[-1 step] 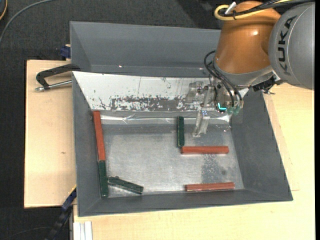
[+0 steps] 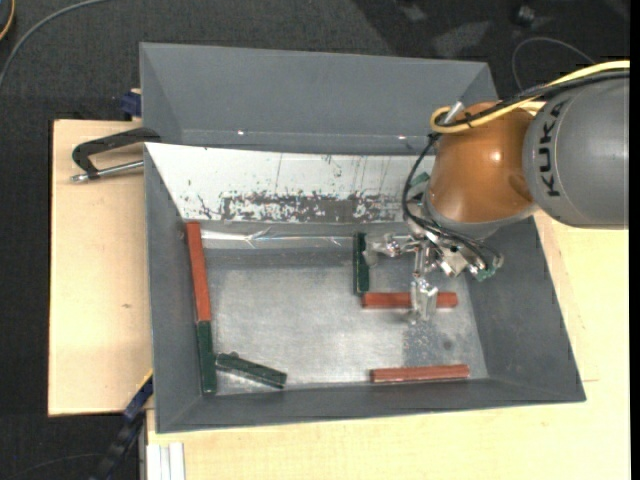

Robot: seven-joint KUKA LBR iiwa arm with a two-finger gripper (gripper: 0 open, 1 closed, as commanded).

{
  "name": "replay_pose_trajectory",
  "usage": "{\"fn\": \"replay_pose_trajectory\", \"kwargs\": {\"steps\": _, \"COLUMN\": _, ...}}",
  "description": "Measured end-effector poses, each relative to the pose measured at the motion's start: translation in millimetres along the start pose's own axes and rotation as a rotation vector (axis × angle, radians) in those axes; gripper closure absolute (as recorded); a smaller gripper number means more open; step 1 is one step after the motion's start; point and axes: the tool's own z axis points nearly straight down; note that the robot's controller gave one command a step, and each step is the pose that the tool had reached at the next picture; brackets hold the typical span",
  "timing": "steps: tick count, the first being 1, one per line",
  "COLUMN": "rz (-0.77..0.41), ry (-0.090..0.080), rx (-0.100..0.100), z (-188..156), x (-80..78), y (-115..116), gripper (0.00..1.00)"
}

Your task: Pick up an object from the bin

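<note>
My gripper (image 2: 419, 298) hangs in the right half of the bin, right over a short red bar (image 2: 383, 300) that lies flat and level on the floor. The gripper's tip covers the bar's middle, and the bar's ends stick out on both sides. A dark green bar (image 2: 361, 263) stands lengthwise just to the left, its lower end meeting the red bar's left end. Another red bar (image 2: 420, 373) lies along the front wall, below the gripper.
Along the left wall lie a long red bar (image 2: 198, 273) and, in line below it, a green bar (image 2: 206, 360). A second green bar (image 2: 251, 370) lies slanted in the front left corner. The arm's orange cover and cables hang over the bin's right side.
</note>
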Motion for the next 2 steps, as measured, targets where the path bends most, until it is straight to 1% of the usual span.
{"fn": "replay_pose_trajectory", "kwargs": {"steps": 1, "rz": 0.0, "ry": -0.004, "rx": 0.001, "z": -2.0, "x": -1.4, "y": 0.1, "gripper": 1.0}}
{"fn": "replay_pose_trajectory", "kwargs": {"steps": 2, "rz": 0.001, "ry": -0.015, "rx": 0.009, "z": -149.1, "x": 16.8, "y": -9.0, "gripper": 1.0}}
